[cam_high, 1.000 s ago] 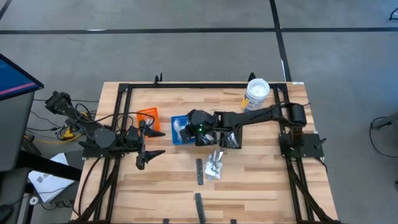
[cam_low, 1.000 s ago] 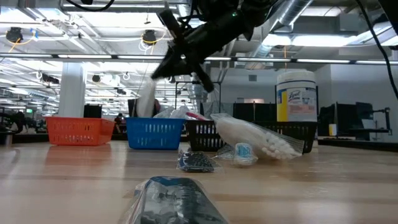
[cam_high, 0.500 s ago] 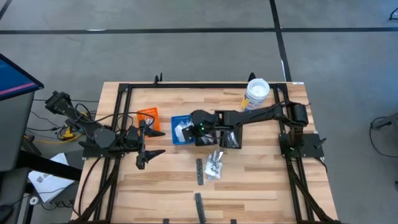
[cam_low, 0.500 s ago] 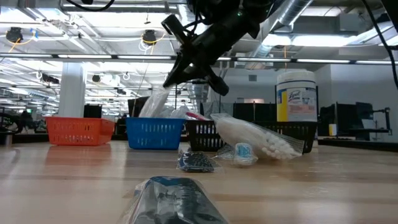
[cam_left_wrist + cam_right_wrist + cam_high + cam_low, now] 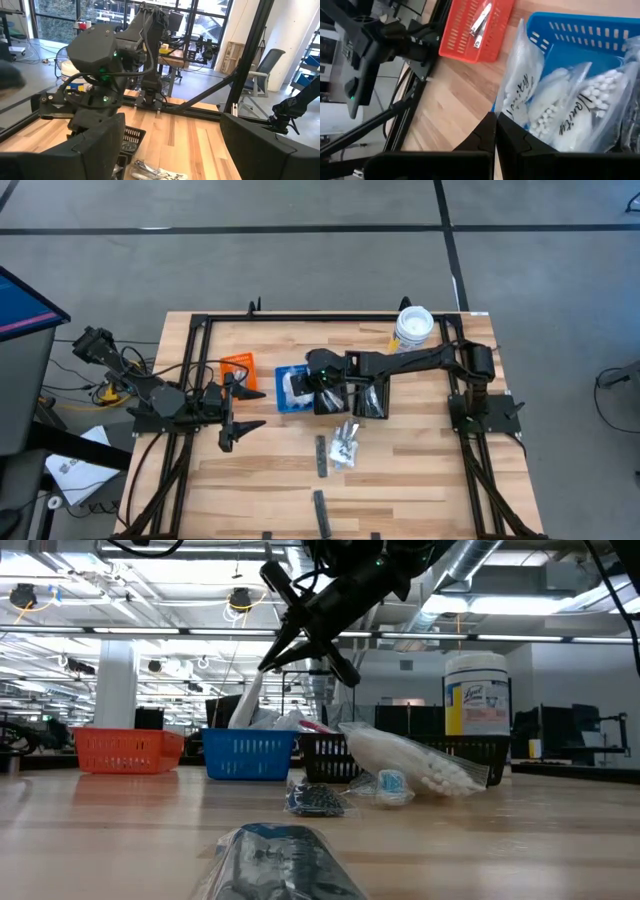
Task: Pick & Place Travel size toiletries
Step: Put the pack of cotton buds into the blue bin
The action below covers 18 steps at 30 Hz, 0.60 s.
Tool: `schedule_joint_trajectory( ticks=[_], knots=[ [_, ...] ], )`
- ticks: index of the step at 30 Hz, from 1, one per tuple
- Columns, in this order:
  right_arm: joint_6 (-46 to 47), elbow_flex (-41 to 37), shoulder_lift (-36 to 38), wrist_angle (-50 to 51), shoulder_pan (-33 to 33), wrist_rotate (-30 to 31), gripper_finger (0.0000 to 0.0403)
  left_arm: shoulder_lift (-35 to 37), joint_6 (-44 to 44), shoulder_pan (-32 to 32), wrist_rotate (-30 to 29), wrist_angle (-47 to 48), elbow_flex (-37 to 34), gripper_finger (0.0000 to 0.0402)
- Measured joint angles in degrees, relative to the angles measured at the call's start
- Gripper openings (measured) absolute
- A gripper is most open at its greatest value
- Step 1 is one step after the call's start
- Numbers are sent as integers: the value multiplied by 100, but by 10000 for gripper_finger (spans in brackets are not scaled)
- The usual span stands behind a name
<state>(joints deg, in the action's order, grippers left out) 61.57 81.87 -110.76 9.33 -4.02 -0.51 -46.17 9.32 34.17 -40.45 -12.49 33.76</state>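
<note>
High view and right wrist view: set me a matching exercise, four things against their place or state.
Things:
1. orange bin
2. blue bin
3. tub
4. left end effector

Place or state:
A. open, waiting at the left
B. metal pieces inside
C. far right corner
D. swab packets inside

Pairs: 1-B, 2-D, 3-C, 4-A
</note>
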Motion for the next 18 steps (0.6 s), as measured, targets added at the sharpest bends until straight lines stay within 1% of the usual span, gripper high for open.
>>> schedule_joint_trajectory(
  ticks=[4,8,12,18],
  knots=[
    [63,0,-8,172,-23,50,0,0,0,0,0,0,0,319],
    [125,0,-24,136,44,91,0,0,0,-2,0,0,0,319],
    [150,0,-24,136,114,339,0,0,-2,-20,0,-11,0,319],
    [192,0,-24,75,123,443,0,0,-2,-19,0,-44,0,319]
  ],
)
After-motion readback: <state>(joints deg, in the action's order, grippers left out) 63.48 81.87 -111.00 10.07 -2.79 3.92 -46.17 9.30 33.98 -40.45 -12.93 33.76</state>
